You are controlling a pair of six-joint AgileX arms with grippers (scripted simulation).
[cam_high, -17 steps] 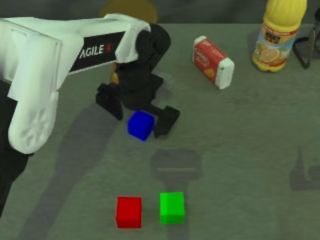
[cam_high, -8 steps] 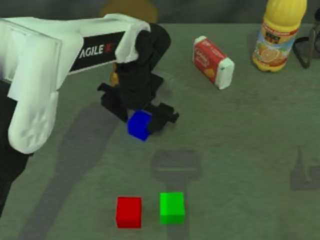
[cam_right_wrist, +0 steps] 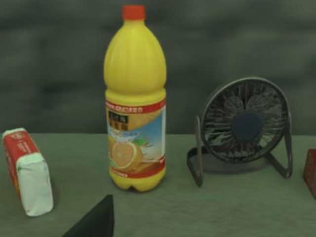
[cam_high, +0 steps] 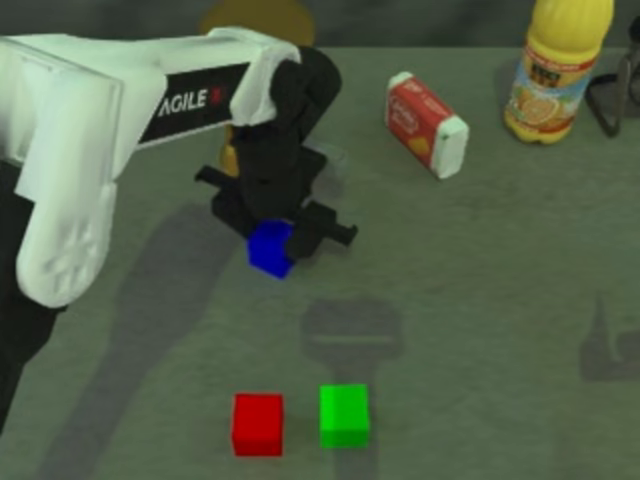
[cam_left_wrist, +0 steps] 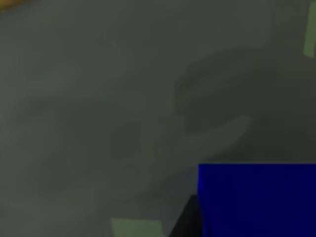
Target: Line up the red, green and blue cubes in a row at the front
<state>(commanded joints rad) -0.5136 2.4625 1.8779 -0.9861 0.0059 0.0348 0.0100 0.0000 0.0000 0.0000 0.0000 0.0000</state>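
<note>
- Two cubes already sit at the front of the worktop point(cam_high: 480, 300): the red cube point(cam_high: 257, 423) and, just beside it on its right, the green cube point(cam_high: 344, 414), apart but roughly level with each other.
- I have the left end effector point(cam_high: 283, 228) down on the blue cube point(cam_high: 270, 249), mid-worktop and well back from that pair; its fingers appear pressed against the cube's two sides, so I judge it pinched, though the wrist body hides most of the contact from above.
- From the left wrist view the blue cube point(cam_left_wrist: 256, 200) fills one corner, and I cannot tell from it how deep the cube sits between the fingers. A shallow hold could let it twist or drop on the lift.
- If I carry it too low toward the front, it could clip the green cube and knock the row crooked.
- If I set it down short, or out of line with the other two, the row would be bent.
- A golden object point(cam_high: 255, 20) stands just behind the arm; a wide swing could catch it.
- My right arm is parked off to the right, its camera facing the juice bottle point(cam_right_wrist: 135, 98), the fan point(cam_right_wrist: 245, 128) and the red-and-white packet point(cam_right_wrist: 27, 170); I cannot tell how its end effector stands.
</note>
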